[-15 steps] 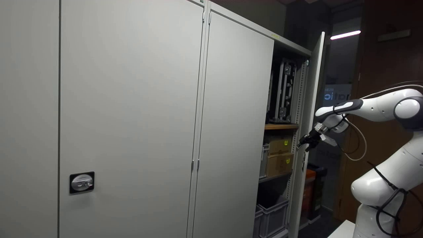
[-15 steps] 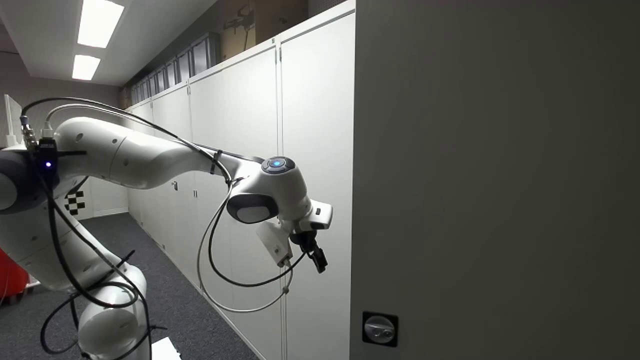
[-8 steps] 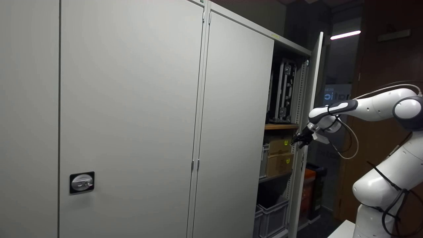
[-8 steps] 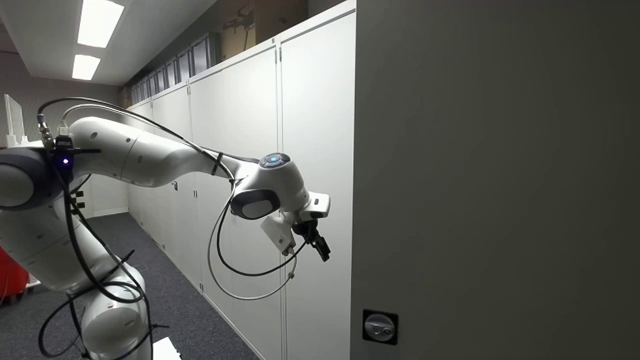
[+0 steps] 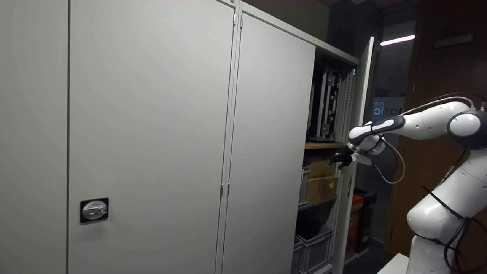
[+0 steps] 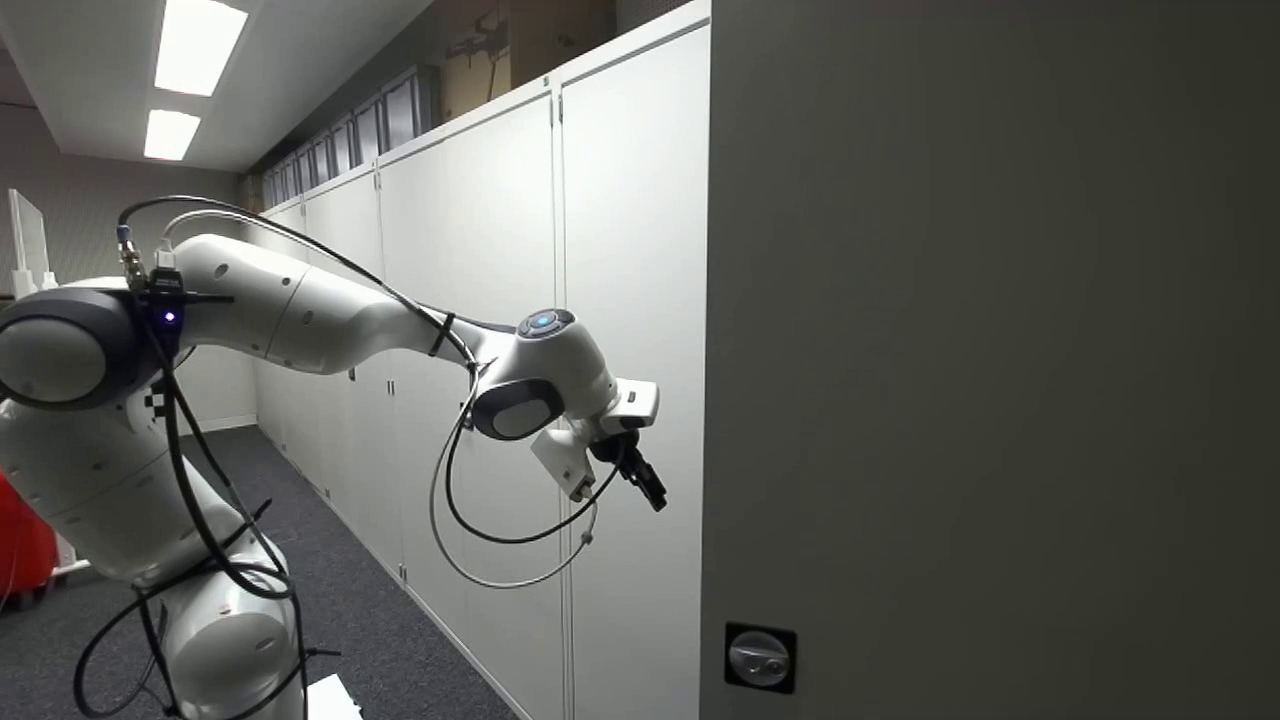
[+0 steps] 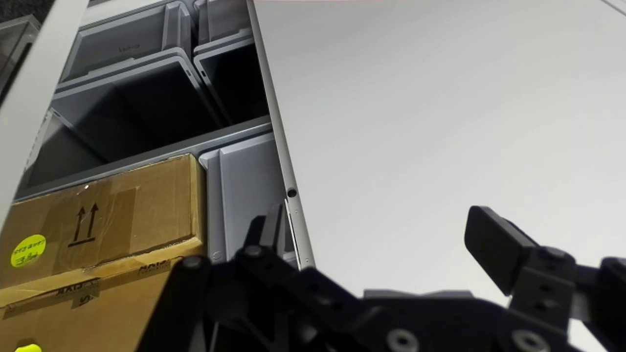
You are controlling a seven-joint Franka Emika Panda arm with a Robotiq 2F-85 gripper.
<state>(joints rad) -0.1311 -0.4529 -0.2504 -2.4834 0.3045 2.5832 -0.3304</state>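
With our claw (image 7: 376,220) wide and empty near the cabinet door (image 7: 415,122), we should square its fingers (image 7: 496,244) to that door's edge (image 7: 279,122), clear of the arrow-marked cardboard box (image 7: 161,205) beyond.

1. Overhead, two ceiling lights (image 6: 200,45) are glowing, one beyond the other.
2. Below them, grey bins (image 6: 398,112) line up high in a row.
3. There's a red object (image 6: 22,545), cut off at the view's edge, dark carpet (image 6: 370,610) nearby.
4. And in the wrist view, grey crates (image 7: 115,49) sit side by side.
5. A metal frame (image 5: 325,102) stands upright in shadow.
6. Low down, an orange box (image 5: 354,220), a dark box (image 5: 367,220) beside it!
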